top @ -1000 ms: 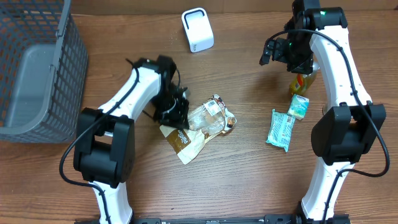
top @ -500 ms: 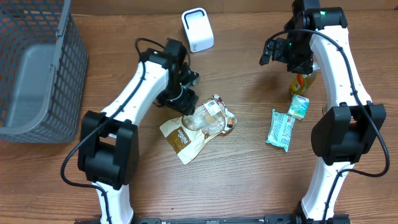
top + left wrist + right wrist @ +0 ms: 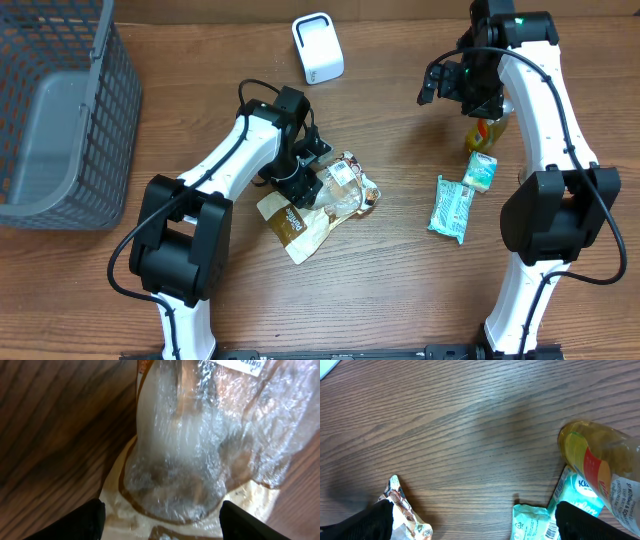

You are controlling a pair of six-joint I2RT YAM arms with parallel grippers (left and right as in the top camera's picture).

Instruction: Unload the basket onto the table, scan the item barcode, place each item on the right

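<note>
A clear plastic snack bag (image 3: 338, 188) lies mid-table, overlapping a cream-and-brown packet (image 3: 296, 226). The white barcode scanner (image 3: 318, 48) stands at the back. My left gripper (image 3: 305, 182) hovers low over the bag's left end, open; in the left wrist view its gripper (image 3: 162, 522) straddles the crinkled bag (image 3: 200, 435), with nothing pinched. My right gripper (image 3: 452, 85) hangs open well above the table at the back right; in the right wrist view the gripper (image 3: 479, 522) frames bare wood.
A yellow bottle (image 3: 484, 132), a small green carton (image 3: 481, 171) and a teal tissue pack (image 3: 452, 208) lie at the right, under the right arm. A grey mesh basket (image 3: 60, 110) stands at the far left.
My left gripper has turned above the snack bag, and its jaws have opened. The right arm has not moved.
</note>
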